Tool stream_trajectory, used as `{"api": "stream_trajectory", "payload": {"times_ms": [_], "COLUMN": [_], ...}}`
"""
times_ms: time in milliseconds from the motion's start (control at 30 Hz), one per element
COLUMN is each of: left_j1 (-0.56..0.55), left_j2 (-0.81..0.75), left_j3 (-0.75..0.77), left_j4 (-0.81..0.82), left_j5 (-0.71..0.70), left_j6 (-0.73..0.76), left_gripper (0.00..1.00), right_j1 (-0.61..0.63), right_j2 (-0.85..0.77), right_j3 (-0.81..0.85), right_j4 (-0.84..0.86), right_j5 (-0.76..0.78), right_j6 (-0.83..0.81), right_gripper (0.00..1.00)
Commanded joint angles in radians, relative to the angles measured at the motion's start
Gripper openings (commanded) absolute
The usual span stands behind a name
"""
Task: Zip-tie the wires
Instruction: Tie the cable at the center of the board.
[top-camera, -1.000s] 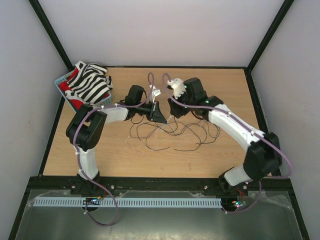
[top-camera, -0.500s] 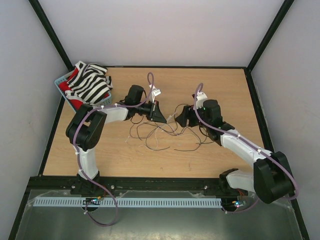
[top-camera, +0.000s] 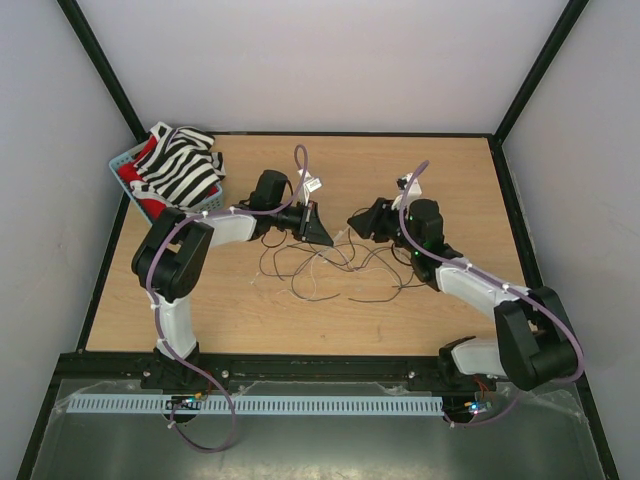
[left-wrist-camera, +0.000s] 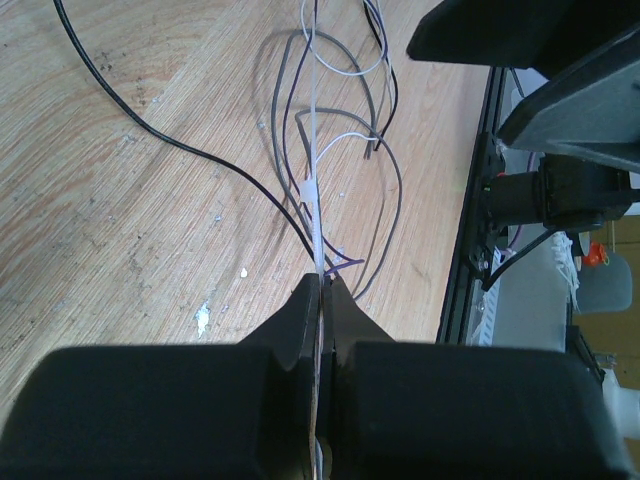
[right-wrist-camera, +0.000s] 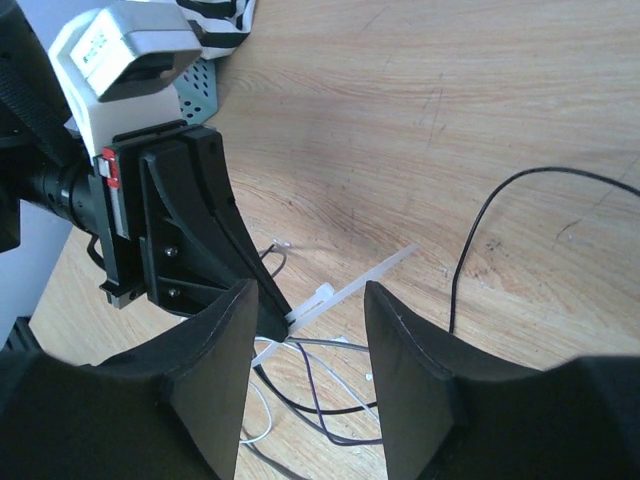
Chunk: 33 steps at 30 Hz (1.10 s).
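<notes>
Wires (top-camera: 335, 262): sprawl as a loose, untied tangle of thin dark and pale strands on the middle of the table (top-camera: 250, 310), between the two grippers and just toward the near edge from them. Left gripper (left-wrist-camera: 322, 288): pressed tight together low over the wood, pinching a pale zip tie (left-wrist-camera: 313, 190) edge-on at the very tips, with several strands running underneath. Right gripper (right-wrist-camera: 300, 300): spread wide and touching nothing, one finger on either side of the tie's head and of the left gripper's tip, with the tie's free tail angling away beyond them. Cannot tell whether the tie passes round any strand. Against a second ago: right arm down from a raised pose, gripper no longer turned up over the far side but stretched low across the table. Against half a second ago: right gripper a little farther toward the far edge. Left arm and the tangle as before. Around it all, plain pale walls (top-camera: 330, 60) and a black frame (top-camera: 98, 60). Below, light wood grain, scuffed and flecked with pale specks near the strands. At the far left corner, a blue basket (top-camera: 120, 162) heaped with black-and-white striped cloth (top-camera: 185, 165), well apart from the tangle.
</notes>
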Motion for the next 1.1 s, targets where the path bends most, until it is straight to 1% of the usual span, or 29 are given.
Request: {"api": "stream_trajectory", "payload": {"times_ms": [0, 233, 467, 867, 1067], "left_j1": [0.003, 0.003, 0.002, -0.001, -0.002], "left_j2": [-0.020, -0.020, -0.025, -0.022, -0.021], "left_j3": [-0.008, -0.008, -0.007, -0.005, -0.001], "left_j4": [0.024, 0.025, 0.028, 0.033, 0.033], "left_j5": [0.002, 0.002, 0.003, 0.003, 0.005], "left_j6": [0.002, 0.001, 0.000, -0.004, -0.004], "left_gripper": [0.00, 0.00, 0.00, 0.00, 0.00], "right_j1": [-0.004, -0.004, -0.004, -0.004, -0.004], "right_j2": [0.016, 0.039, 0.095, 0.230, 0.257], "right_j3": [-0.012, -0.034, -0.044, -0.030, -0.047], "right_j4": [0.047, 0.038, 0.134, 0.275, 0.376], "right_j5": [0.005, 0.009, -0.021, -0.050, -0.050], "right_j6": [0.065, 0.090, 0.131, 0.210, 0.251], "right_gripper": [0.56, 0.59, 0.60, 0.56, 0.53]}}
